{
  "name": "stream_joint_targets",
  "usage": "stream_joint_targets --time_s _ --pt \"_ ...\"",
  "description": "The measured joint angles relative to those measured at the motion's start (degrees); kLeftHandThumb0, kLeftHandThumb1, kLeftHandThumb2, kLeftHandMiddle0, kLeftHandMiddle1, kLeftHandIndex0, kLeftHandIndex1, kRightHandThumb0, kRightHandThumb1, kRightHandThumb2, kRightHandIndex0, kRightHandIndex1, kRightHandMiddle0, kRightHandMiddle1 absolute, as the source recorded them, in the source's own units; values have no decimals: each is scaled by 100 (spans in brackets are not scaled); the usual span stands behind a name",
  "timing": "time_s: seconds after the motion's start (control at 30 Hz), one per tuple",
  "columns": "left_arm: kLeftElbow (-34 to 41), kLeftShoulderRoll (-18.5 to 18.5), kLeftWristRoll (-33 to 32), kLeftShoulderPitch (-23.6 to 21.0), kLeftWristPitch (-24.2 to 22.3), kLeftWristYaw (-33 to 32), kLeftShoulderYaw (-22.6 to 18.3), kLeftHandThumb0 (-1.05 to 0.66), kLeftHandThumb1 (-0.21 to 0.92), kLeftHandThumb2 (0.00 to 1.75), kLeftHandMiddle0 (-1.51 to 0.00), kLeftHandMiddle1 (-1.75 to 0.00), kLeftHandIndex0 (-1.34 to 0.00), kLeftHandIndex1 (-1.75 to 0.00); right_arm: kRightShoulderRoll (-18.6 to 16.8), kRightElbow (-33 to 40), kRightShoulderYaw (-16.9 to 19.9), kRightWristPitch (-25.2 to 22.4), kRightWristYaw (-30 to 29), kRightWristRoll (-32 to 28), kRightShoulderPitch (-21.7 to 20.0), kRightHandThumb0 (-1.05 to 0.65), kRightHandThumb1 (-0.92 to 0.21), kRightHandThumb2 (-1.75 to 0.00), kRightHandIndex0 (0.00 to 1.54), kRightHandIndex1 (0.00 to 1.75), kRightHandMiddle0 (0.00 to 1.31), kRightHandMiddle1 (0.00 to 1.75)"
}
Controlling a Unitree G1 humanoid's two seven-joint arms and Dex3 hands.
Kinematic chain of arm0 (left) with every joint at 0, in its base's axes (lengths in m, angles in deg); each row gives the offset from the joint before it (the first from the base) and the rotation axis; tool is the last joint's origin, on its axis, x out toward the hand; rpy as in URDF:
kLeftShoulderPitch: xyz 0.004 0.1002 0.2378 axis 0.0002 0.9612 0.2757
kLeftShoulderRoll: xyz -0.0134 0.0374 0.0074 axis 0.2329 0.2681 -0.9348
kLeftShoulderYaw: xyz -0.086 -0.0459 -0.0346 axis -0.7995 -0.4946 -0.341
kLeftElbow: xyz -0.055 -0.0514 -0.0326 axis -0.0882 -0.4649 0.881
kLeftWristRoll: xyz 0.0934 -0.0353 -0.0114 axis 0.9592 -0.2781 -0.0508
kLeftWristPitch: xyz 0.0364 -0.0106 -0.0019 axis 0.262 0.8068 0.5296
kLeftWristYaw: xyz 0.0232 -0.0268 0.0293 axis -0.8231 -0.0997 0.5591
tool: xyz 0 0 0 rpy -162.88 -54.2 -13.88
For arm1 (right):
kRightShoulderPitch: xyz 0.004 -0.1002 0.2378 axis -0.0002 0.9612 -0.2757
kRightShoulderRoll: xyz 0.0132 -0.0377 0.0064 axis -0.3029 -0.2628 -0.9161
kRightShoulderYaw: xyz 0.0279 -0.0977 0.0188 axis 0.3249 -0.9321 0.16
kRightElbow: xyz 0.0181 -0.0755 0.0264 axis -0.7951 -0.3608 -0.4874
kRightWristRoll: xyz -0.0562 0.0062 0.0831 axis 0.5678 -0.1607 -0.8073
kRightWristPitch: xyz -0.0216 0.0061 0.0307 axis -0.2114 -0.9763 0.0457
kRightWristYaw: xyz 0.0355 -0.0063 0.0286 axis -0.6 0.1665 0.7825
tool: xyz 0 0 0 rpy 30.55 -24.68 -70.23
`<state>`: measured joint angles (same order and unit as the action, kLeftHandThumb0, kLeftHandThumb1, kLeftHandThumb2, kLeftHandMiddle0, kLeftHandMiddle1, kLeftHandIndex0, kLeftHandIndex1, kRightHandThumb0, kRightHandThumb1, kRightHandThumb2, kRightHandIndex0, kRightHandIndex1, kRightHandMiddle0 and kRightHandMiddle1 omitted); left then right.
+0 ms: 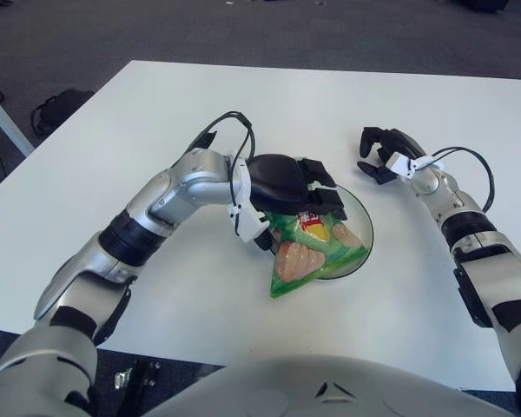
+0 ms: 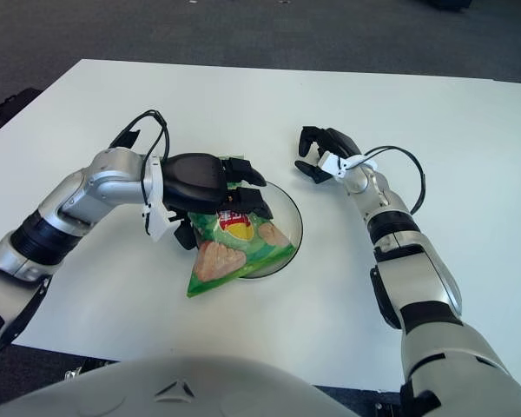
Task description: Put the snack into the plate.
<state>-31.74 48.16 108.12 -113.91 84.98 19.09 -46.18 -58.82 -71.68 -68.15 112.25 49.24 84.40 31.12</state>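
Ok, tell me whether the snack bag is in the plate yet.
Partly in: the snack bag lies across the plate, its near corner overhanging the rim, left hand on it.

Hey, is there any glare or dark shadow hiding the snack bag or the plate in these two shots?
Left eye view: even light, no glare on the snack bag; the left hand covers its top and shades it softly. Right eye view: the plate rim reads clearly, with a faint shadow on the table under the right hand.

Left hand (image 1: 297, 184) releases snack (image 1: 308, 248) onto plate (image 1: 361, 228).
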Motion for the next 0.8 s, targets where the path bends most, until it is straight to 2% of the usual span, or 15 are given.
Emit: stream_joint_targets --time_s 0.1,0.27,0.4,0.53,0.8 --pt "-96 19 -80 -58 35 166 23 -93 64 50 0 0 0 -2 0 -55 -49 1 -18 15 -37 -48 -34 -129 101 175 60 175" --pt "-222 28 -363 -86 23 423 28 -101 76 30 0 0 0 0 -5 -115 -77 1 -34 24 -76 -47 -36 -126 95 175 58 175" --pt "-229 14 -861 -85 -268 718 18 -100 77 25 0 0 0 0 -14 -174 -65 5 -33 -7 -103 -46 -37 -125 92 175 57 175" --pt "-230 5 -1245 -86 -493 962 4 -100 76 23 0 0 0 0 -18 -233 -63 67 -77 -7 -117 -48 -33 -130 91 175 60 175" --pt "-367 -103 -1642 -91 -697 1155 -49 -95 73 20 0 0 0 0 -38 -301 -93 130 -303 14 -114 -50 -28 -137 93 175 65 175"
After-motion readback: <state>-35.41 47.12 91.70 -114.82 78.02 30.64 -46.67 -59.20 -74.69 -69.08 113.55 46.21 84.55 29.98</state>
